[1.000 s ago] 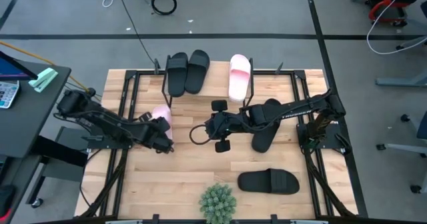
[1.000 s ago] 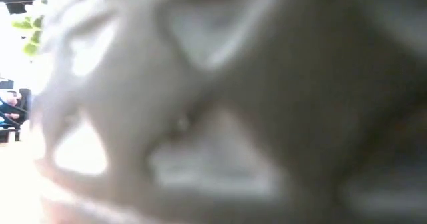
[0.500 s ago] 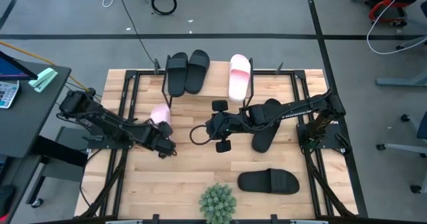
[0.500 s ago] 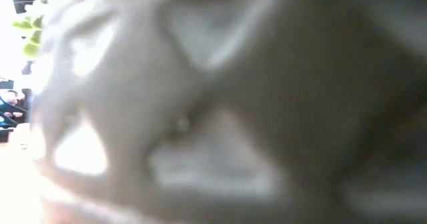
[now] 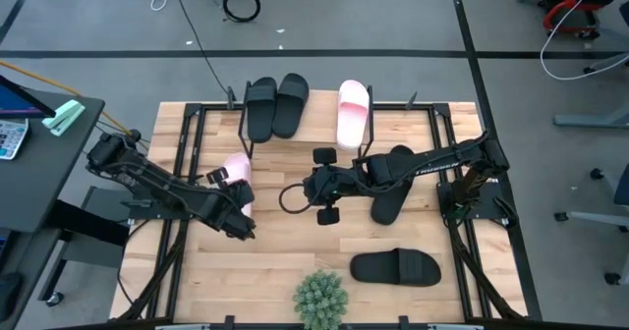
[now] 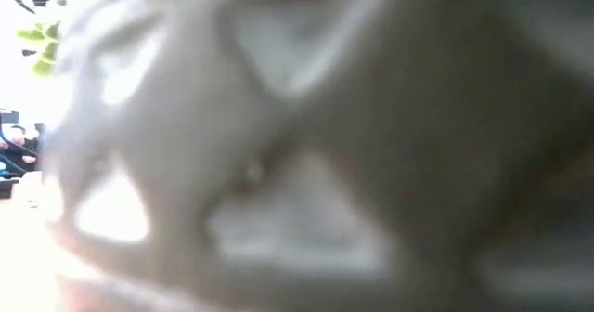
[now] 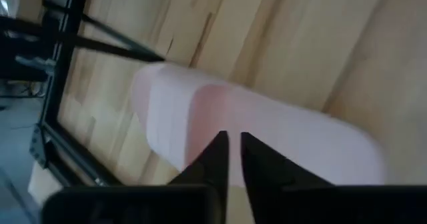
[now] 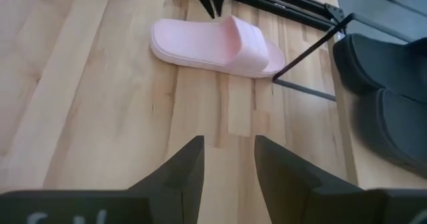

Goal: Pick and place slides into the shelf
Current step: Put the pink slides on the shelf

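Left gripper [image 5: 239, 225] raised above pink slide [image 5: 238, 173]; fingers [image 7: 217, 159] nearly closed, holding nothing. Slide flat on tabletop beside shelf [image 5: 324, 114] leg. Likely light, soft foam, flexes; pinch strap or side edge. Right gripper [image 8: 223, 161] hovers mid-tabletop, fingers apart, empty.

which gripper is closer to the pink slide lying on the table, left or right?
Left. The left gripper is right above the pink slide, its near-closed fingertips over the slide's edge. The right gripper is farther, off to the slide's side across bare wood, empty.
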`<state>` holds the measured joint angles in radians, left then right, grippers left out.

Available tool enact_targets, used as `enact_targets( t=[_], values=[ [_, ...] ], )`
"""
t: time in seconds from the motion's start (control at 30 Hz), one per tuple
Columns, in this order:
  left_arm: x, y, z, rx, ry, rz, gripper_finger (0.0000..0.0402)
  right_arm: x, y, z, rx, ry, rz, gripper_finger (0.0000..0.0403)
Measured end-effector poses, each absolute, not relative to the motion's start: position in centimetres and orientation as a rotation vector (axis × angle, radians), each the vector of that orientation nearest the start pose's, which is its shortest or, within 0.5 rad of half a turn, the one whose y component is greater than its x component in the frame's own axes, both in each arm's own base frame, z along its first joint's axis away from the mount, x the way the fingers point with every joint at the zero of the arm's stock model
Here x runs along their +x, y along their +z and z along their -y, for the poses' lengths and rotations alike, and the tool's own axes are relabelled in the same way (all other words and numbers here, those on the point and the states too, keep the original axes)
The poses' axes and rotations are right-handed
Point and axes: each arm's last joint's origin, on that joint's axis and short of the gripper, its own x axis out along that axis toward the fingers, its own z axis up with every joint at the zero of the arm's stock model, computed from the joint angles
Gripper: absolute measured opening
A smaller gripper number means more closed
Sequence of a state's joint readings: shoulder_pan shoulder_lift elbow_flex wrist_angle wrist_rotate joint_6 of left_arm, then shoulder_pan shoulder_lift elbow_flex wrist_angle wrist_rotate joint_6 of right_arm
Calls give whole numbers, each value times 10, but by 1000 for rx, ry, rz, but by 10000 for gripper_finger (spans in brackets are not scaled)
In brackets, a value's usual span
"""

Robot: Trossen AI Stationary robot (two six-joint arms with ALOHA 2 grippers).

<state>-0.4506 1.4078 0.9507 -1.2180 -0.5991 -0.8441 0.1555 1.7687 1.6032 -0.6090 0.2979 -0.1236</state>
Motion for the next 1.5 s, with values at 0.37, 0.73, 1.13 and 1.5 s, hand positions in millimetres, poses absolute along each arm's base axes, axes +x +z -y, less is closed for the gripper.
enact_targets(
  t=[0.37, 0.73, 1.13, 1.5],
  values=[
    [187, 170, 55, 207, 784, -1372, 214, 385, 312, -54, -303, -80, -804, 138],
    [181, 152, 24, 176, 932, -1421, 189, 385, 312, -53, -310, -79, -804, 138],
    [196, 168, 35, 48, 864, -1403, 18, 385, 312, -53, -310, -78, -804, 138],
    [227, 261, 107, -29, 539, -1195, 13, 378, 309, -57, -149, -111, -859, 138]
  ],
)
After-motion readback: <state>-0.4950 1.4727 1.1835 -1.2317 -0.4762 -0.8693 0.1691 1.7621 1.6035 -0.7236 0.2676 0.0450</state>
